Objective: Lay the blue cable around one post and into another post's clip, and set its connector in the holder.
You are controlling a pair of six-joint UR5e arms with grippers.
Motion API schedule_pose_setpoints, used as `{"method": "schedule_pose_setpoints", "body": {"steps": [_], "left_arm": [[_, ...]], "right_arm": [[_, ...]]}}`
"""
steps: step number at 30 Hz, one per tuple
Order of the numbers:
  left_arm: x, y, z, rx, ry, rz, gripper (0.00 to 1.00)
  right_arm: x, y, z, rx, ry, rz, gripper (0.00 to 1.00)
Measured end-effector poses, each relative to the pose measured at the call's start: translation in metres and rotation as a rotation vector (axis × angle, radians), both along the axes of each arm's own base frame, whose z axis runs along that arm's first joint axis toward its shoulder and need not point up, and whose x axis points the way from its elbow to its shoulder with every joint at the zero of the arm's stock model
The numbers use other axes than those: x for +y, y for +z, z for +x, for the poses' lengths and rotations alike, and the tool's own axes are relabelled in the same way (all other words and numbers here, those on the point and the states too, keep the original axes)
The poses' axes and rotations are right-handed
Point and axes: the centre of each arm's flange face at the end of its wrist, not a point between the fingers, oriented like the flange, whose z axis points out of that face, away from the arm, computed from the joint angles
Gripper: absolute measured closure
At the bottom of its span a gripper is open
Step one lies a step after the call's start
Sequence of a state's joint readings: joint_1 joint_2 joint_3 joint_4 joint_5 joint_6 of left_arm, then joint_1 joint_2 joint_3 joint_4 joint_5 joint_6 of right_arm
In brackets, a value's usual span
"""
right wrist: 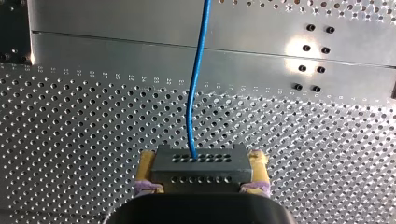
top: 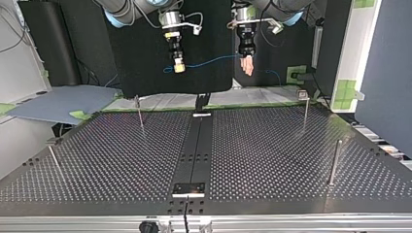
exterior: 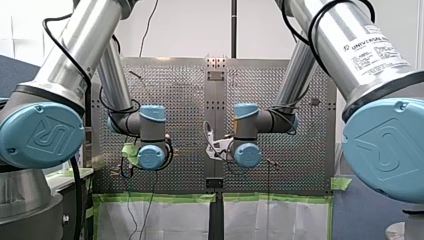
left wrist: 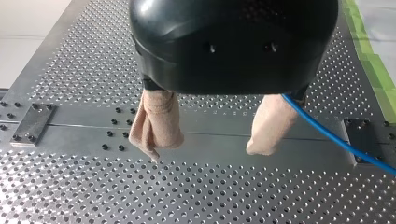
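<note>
In the right wrist view my right gripper [right wrist: 201, 186], with yellow pads, is shut on a dark grey connector [right wrist: 201, 168]. The blue cable [right wrist: 196, 84] leaves the connector and runs ahead over the perforated table. In the top view that gripper [top: 179, 68] hangs high over the table's far edge, and the cable [top: 214, 60] spans across to my left gripper [top: 248, 68]. In the left wrist view my left gripper [left wrist: 201, 150] stands open with beige pads and nothing between them. The cable [left wrist: 327, 135] passes along the outer side of one finger [left wrist: 271, 123].
Thin metal posts stand on the table in the top view: one far left [top: 140, 111], one far right [top: 305, 109], one near right [top: 334, 162], one near left [top: 54, 162]. A dark centre strip carries a small plate [top: 189, 188] at the near edge.
</note>
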State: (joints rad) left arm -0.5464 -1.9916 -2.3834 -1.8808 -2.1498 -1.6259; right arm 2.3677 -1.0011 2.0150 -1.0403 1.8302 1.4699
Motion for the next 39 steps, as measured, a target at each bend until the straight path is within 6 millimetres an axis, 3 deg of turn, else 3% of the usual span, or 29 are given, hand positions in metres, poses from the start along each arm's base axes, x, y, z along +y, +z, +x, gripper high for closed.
{"method": "schedule_pose_setpoints", "body": {"steps": [7, 12, 19, 28, 35, 39], "left_arm": [[0.004, 0.001, -0.001, 0.007, 0.000, -0.004, 0.00], [0.023, 0.004, -0.009, 0.045, 0.000, -0.027, 0.00], [0.051, 0.008, -0.024, 0.107, 0.004, -0.070, 0.00], [0.078, 0.012, -0.042, 0.175, 0.010, -0.087, 0.00], [0.085, 0.024, -0.029, 0.183, 0.001, -0.074, 0.00], [0.078, 0.022, -0.023, 0.205, -0.028, -0.041, 0.00]], "right_arm": [[0.002, -0.003, 0.004, -0.001, 0.008, 0.009, 1.00], [0.019, -0.022, 0.018, 0.002, 0.049, 0.067, 1.00], [0.029, -0.043, 0.020, 0.020, 0.064, 0.104, 1.00], [0.030, -0.044, 0.020, 0.021, 0.064, 0.106, 1.00], [0.031, -0.044, 0.026, 0.013, 0.059, 0.118, 1.00], [0.024, -0.023, 0.036, -0.035, 0.032, 0.117, 1.00]]}}
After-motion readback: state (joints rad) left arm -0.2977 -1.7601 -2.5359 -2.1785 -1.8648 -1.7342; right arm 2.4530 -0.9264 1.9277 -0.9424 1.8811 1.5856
